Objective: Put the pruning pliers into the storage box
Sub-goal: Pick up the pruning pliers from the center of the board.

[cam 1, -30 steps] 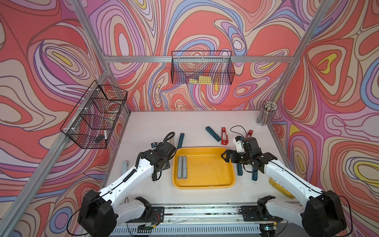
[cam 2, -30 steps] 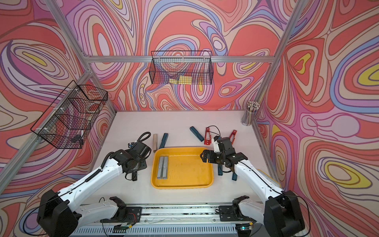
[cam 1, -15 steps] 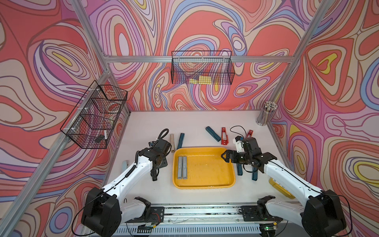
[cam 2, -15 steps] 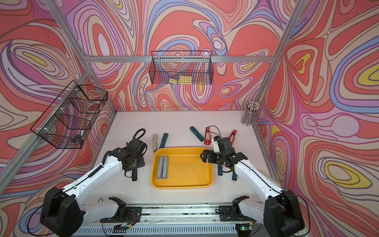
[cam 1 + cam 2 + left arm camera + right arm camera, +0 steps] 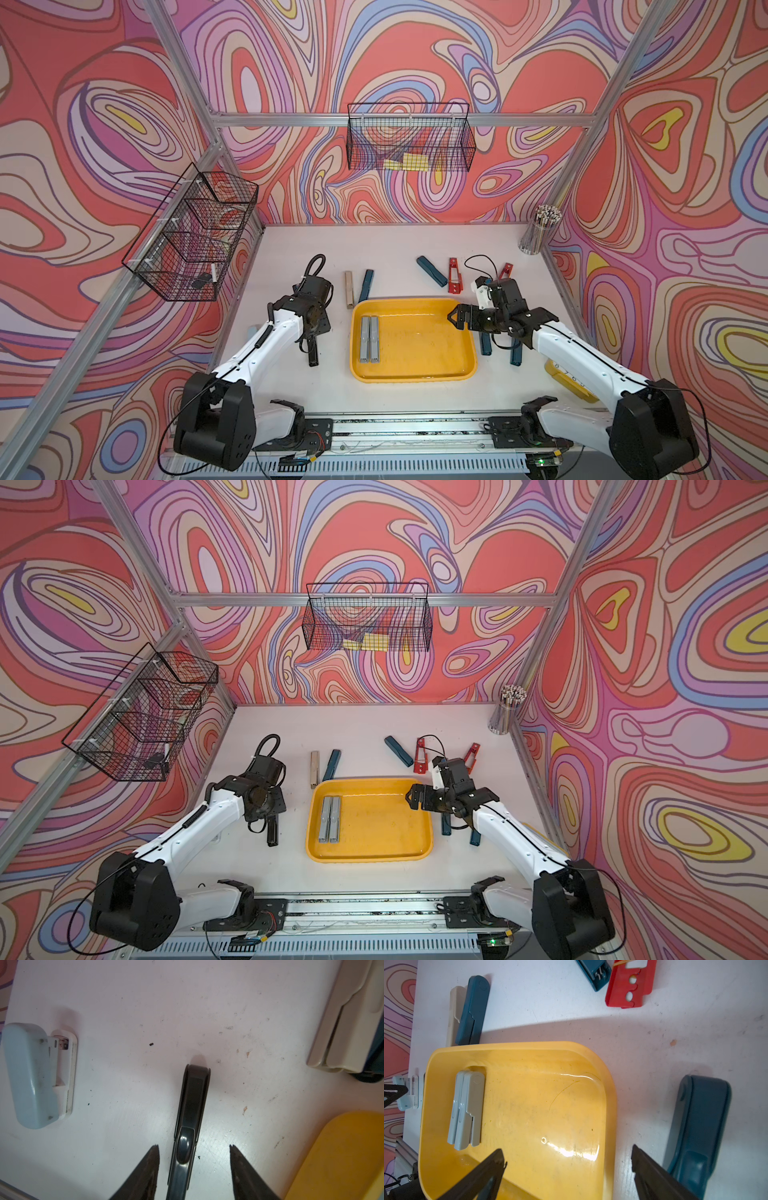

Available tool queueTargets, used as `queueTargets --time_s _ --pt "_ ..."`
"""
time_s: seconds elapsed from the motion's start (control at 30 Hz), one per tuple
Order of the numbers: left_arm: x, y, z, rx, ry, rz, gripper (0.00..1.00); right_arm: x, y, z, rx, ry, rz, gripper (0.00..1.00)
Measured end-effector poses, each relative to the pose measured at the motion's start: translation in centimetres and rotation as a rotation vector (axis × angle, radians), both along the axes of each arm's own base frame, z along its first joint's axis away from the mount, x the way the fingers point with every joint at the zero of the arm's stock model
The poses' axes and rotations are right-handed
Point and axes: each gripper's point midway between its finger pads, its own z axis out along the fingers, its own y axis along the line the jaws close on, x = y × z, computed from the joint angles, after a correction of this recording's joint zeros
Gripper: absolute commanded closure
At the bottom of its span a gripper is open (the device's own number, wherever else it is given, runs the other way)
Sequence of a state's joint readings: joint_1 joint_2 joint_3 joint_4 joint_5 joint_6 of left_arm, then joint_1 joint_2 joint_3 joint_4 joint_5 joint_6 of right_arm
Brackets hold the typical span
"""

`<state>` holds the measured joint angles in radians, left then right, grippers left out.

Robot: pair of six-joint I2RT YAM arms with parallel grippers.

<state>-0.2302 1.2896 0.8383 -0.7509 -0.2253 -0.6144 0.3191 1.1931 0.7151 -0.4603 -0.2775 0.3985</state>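
Note:
The storage box, a shallow yellow tray [image 5: 413, 377] [image 5: 370, 856], holds two grey pruning pliers [image 5: 369, 338] [image 5: 467, 1109] side by side at its left end. A black bar [image 5: 193, 1101] [image 5: 313, 357] lies on the table left of the tray. My left gripper [image 5: 194, 1147] [image 5: 309, 332] stands open astride it, with a gap on each side. My right gripper [image 5: 569, 1154] [image 5: 455, 318] hangs open and empty over the tray's far right corner. Loose on the table are beige [image 5: 349, 289], teal [image 5: 366, 285] [image 5: 431, 271] [image 5: 485, 345] and red [image 5: 454, 275] bars.
Black wire baskets hang on the back wall [image 5: 409, 143] and the left wall [image 5: 191, 245]. A cup of white-tipped sticks [image 5: 538, 235] stands at the back right corner. A small yellow clock [image 5: 573, 380] lies under my right arm. A pale blue object [image 5: 31, 1076] sits by the left wall.
My left gripper has moved left, away from the tray's edge, to stand over the black bar, and its jaws have widened. The right arm has not moved.

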Motion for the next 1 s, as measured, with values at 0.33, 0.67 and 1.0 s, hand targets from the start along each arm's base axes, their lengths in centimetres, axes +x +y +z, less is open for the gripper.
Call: queueTargets --time_s 0.33,0.67,1.0 --pt "0.9 0.1 -1.9 -0.021 0.039 -0.040 0.42 0.1 0.0 -0.4 -0.004 0.014 0.000 0.02" --pt "1.3 0.3 -3.3 -0.024 0.078 -0.047 0.42 0.2 0.1 -0.9 -0.006 0.031 -0.005 0.02" --pt "1.4 0.9 -4.7 -0.024 0.121 -0.021 0.44 0.3 0.1 -1.1 -0.009 0.042 -0.005 0.02"
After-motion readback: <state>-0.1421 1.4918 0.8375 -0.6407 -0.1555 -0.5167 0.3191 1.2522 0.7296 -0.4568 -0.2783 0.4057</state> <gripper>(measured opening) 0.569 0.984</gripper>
